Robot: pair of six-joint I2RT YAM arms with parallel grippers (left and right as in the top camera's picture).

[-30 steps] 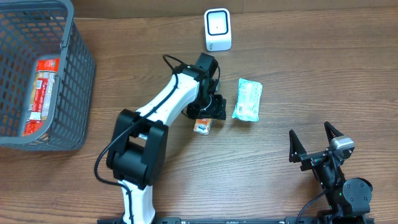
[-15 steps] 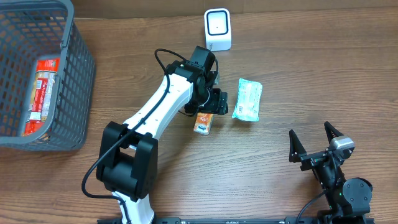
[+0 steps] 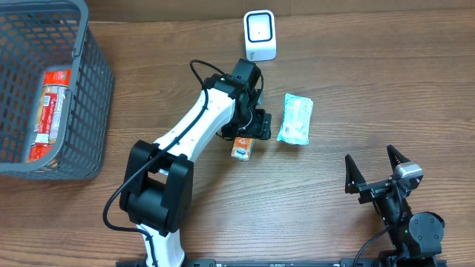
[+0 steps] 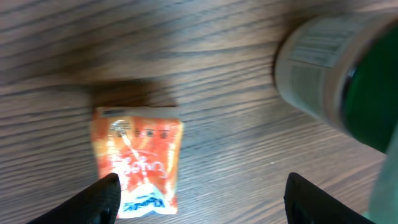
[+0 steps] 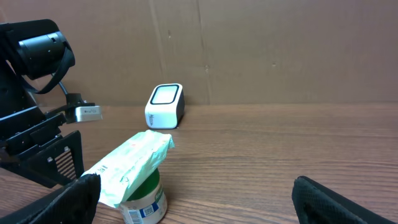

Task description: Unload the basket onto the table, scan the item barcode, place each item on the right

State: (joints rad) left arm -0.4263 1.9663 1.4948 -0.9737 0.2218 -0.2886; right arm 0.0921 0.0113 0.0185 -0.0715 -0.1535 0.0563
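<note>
Only the left arm [image 3: 197,122] shifted; left claw [image 4: 205,200] hangs wide over the orange packet [image 4: 137,158]. Right claw [image 3: 369,156] wide too. Grasp not yet made.

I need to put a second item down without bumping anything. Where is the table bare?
Bare wood right of the scanner and green pack, and between the left arm and the right gripper. Crowded around the orange packet, beside the arm.
</note>
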